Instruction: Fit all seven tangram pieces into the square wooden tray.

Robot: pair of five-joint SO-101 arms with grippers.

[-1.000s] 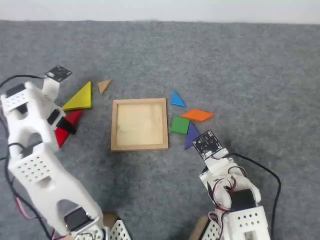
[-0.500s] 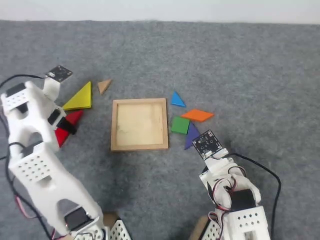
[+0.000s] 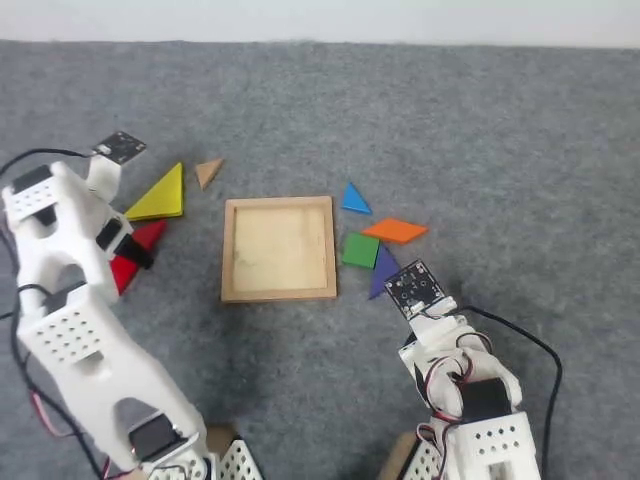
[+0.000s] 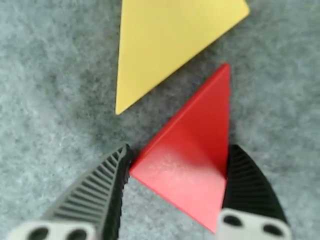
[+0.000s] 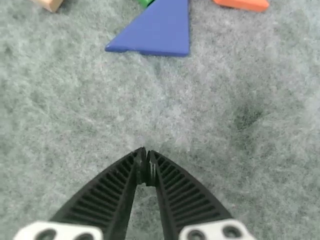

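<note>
The square wooden tray [image 3: 228, 250] lies bare in the middle of the grey carpet. Left of it are a yellow triangle [image 3: 162, 197], a small tan triangle [image 3: 207, 172] and a red triangle [image 3: 148, 234]. My left gripper [image 4: 180, 152] stands over the red triangle [image 4: 192, 165], one finger pressed against each side of it, the piece tilted on the carpet. Right of the tray lie a small blue triangle [image 3: 353, 199], an orange parallelogram [image 3: 395, 231], a green square [image 3: 360, 250] and a purple triangle [image 3: 381, 268]. My right gripper [image 5: 146, 160] is shut and empty, just short of the purple triangle [image 5: 160, 32].
The yellow triangle [image 4: 160, 45] lies close beyond the red one, a narrow strip of carpet between them. A corner of the tray [image 5: 47, 4] and the orange piece [image 5: 242, 4] edge the right wrist view. Cables trail beside both arm bases.
</note>
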